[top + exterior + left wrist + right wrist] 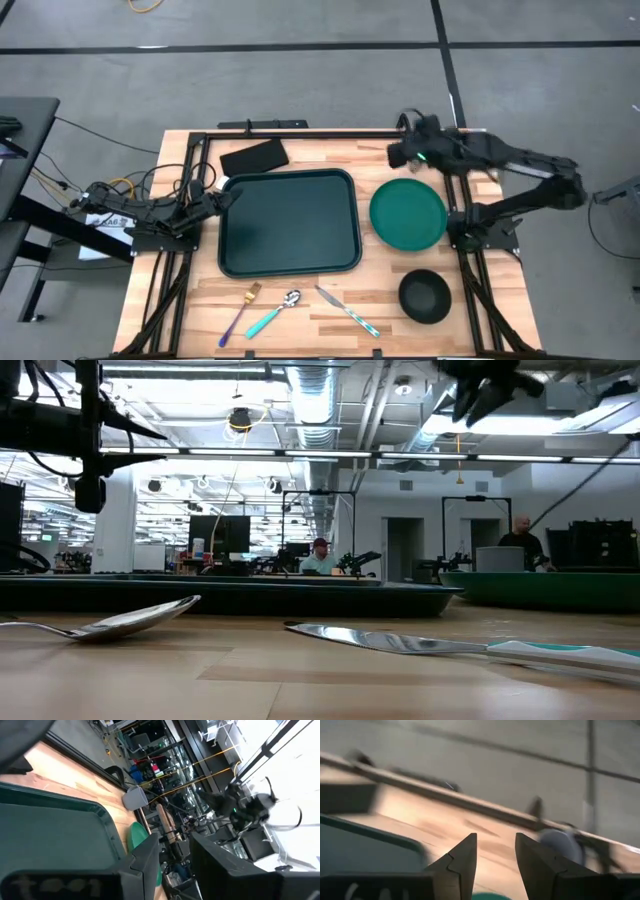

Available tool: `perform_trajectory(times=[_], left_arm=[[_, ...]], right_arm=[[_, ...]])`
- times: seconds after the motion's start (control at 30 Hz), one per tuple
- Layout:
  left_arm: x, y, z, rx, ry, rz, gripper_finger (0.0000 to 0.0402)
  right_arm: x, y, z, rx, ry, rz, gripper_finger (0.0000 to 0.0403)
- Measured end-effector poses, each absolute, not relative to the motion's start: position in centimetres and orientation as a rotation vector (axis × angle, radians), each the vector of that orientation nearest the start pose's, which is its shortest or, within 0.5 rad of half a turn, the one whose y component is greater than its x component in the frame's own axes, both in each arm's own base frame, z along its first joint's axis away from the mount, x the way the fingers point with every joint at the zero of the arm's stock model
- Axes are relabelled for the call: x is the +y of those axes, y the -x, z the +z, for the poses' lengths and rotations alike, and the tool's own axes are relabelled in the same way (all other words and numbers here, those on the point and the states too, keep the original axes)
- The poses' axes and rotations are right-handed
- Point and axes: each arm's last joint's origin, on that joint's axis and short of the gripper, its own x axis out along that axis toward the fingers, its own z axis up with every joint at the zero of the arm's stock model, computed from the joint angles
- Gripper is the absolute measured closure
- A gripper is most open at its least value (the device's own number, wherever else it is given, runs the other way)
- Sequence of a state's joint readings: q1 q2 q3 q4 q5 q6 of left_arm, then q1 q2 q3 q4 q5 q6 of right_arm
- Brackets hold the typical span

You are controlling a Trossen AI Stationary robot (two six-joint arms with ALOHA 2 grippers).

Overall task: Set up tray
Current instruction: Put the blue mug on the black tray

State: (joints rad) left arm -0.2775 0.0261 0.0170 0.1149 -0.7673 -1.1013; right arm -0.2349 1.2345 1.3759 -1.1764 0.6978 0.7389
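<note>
Cutlery lies nearest; tray runs left-right, left gripper beside its left rim, jaws parted, empty; right gripper likewise released.

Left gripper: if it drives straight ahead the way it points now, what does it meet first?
Not the tray: the left gripper, holding nothing, sits at its left rim pointing across it. It would pass above.

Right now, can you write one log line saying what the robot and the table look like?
tray: empty, mid-table | plate: right of tray | left gripper: open, at tray's left rim | right gripper: open, above table beyond plate
</note>
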Motion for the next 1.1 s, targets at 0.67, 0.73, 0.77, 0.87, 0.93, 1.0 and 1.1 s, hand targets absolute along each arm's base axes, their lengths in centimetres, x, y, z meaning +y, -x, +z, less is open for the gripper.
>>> perform_trajectory(times=[0.67, 0.73, 0.77, 0.87, 0.93, 1.0, 1.1], left_arm=[[-0.8, -9.3, 17.4, -0.233, 1.003, 0.314, 0.0303], [-0.9, -9.4, 17.4, -0.225, 1.002, 0.300, 0.0303], [-0.9, -9.4, 17.4, -0.223, 1.001, 0.298, 0.0303], [-0.9, -9.4, 17.4, -0.220, 1.001, 0.292, 0.0303], [-0.9, -9.4, 17.4, -0.219, 1.001, 0.292, 0.0303], [-0.9, -9.4, 17.4, -0.219, 1.001, 0.292, 0.0303], [-0.9, -9.4, 17.4, -0.218, 1.001, 0.292, 0.0303]], right_arm=[[-19.4, -23.0, 27.1, 1.328, -0.625, -1.301, 0.0276], [-19.8, -23.2, 26.6, 1.336, -0.625, -1.309, 0.0276], [-20.1, -23.2, 26.3, 1.341, -0.626, -1.315, 0.0276], [-21.0, -23.1, 25.5, 1.367, -0.646, -1.334, 0.0276], [-21.6, -22.9, 24.9, 1.383, -0.663, -1.350, 0.0276], [-22.0, -22.7, 24.5, 1.393, -0.676, -1.363, 0.0276], [-22.5, -22.6, 24.0, 1.405, -0.700, -1.368, 0.0276]])
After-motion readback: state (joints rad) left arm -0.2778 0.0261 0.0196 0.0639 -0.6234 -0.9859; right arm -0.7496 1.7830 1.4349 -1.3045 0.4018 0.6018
